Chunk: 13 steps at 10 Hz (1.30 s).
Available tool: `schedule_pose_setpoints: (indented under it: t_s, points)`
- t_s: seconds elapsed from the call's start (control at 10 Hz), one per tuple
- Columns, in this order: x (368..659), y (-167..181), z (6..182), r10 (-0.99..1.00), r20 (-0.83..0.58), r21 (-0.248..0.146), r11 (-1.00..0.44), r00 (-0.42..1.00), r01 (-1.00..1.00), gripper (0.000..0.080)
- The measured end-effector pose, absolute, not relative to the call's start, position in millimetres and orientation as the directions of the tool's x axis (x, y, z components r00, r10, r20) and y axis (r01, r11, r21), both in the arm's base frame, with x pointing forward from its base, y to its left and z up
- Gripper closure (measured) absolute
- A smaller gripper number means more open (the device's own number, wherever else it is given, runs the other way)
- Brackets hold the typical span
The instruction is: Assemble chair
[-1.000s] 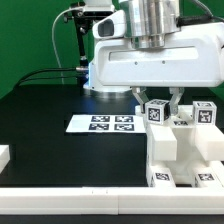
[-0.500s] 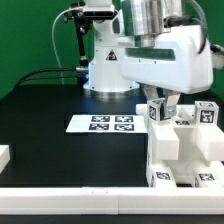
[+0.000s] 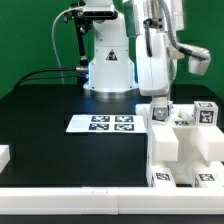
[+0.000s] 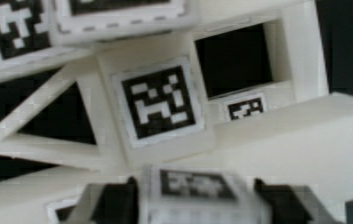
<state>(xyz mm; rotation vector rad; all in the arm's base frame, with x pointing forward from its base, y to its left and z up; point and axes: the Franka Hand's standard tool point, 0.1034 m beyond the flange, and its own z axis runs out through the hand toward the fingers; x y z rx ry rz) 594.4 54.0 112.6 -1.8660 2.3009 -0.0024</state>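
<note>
Wrist has swung round since a second ago; you see the gripper [image 3: 160, 104] over the white blocky tagged plastic chair [image 3: 180, 150] at three o'clock, its jaws closed on a tagged block.

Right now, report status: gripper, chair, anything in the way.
Gripper down at the chair, closed on a tagged block. Chair partly built, at the exterior view's right. Marker board flat beside it, apart. Nothing blocking.
</note>
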Motion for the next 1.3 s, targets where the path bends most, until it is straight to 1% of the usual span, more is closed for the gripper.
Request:
schedule_pose_setpoints:
  t_s: [0.1, 0.2, 0.3, 0.4, 0.5, 0.6, 0.7, 0.8, 0.9, 1.0, 1.1, 1.2, 1.3]
  points:
    - [594.3, 53.9, 112.6, -0.98, -0.132, -0.119, 0.165, -0.149, -0.979, 0.0293]
    - [593.0, 53.2, 112.8, -0.992, -0.123, -0.117, 0.04, -0.025, -0.992, 0.0196]
    - [594.7, 50.5, 115.0, -0.983, -0.107, -0.13, -0.133, 0.148, -0.982, 0.0196]
    - [595.1, 47.9, 116.3, -0.937, -0.091, -0.138, -0.323, 0.336, -0.936, 0.0159]
    - [593.1, 48.2, 115.4, -0.909, -0.086, -0.135, -0.394, 0.407, -0.909, 0.0152]
    - [593.4, 48.2, 115.3, -0.897, -0.08, -0.139, -0.422, 0.435, -0.896, 0.0152]
    - [593.4, 47.7, 115.3, -0.85, -0.066, -0.146, -0.51, 0.523, -0.848, 0.0151]
    - [592.0, 47.8, 113.7, -0.803, -0.055, -0.137, -0.583, 0.594, -0.801, 0.0151]
    - [589.8, 48.8, 108.9, -0.708, -0.046, -0.099, -0.699, 0.705, -0.709, 0.0151]
    - [591.5, 49.6, 108.5, -0.732, -0.051, -0.103, -0.672, 0.679, -0.733, 0.0151]
    - [591.0, 49.6, 108.0, -0.744, -0.054, -0.102, -0.659, 0.666, -0.745, 0.0267]
    - [590.8, 49.5, 107.5, -0.743, -0.054, -0.101, -0.661, 0.667, -0.744, 0.0401]
    - [590.7, 49.7, 107.4, -0.763, -0.057, -0.099, -0.637, 0.644, -0.764, 0.0401]
